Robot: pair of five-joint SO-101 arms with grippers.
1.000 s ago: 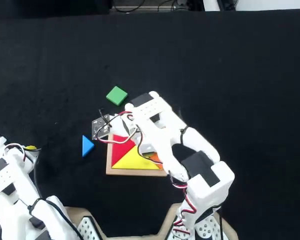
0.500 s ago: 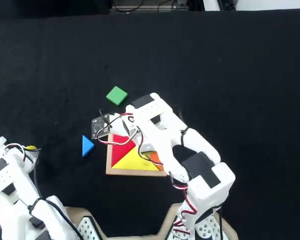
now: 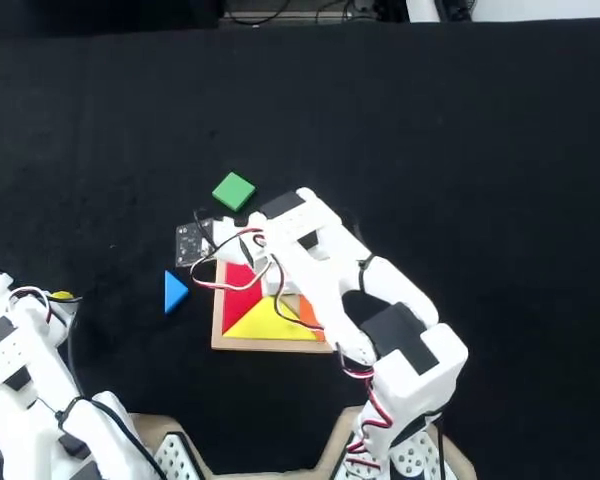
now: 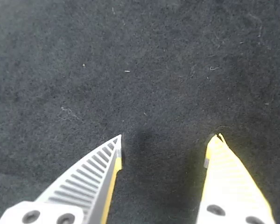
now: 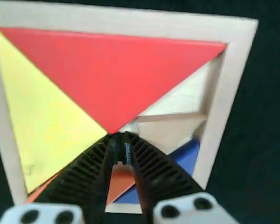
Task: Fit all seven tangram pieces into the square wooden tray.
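Note:
The square wooden tray [image 3: 270, 345] lies mid-table and holds a red triangle [image 3: 240, 283], a yellow triangle [image 3: 263, 323] and an orange piece [image 3: 309, 316]. In the right wrist view the tray [image 5: 130, 18] shows the red triangle [image 5: 107, 70], the yellow triangle [image 5: 42, 121], a blue piece [image 5: 185, 154] and the orange piece [image 5: 120, 179]. My right gripper [image 5: 119, 145] is shut, its tips at the red triangle's point, above the orange piece. A green square [image 3: 233, 191] and a blue triangle [image 3: 175, 291] lie loose on the cloth. My left gripper [image 4: 165, 144] is open over bare cloth.
The right arm [image 3: 315, 260] leans over the tray from the near side and hides its right part. The left arm [image 3: 20, 350] sits at the near left corner. Black cloth covers the table, with wide free room at the far side and to the right.
The right arm's wrist has shifted slightly left and away over the tray. The loose pieces and the left arm have not moved.

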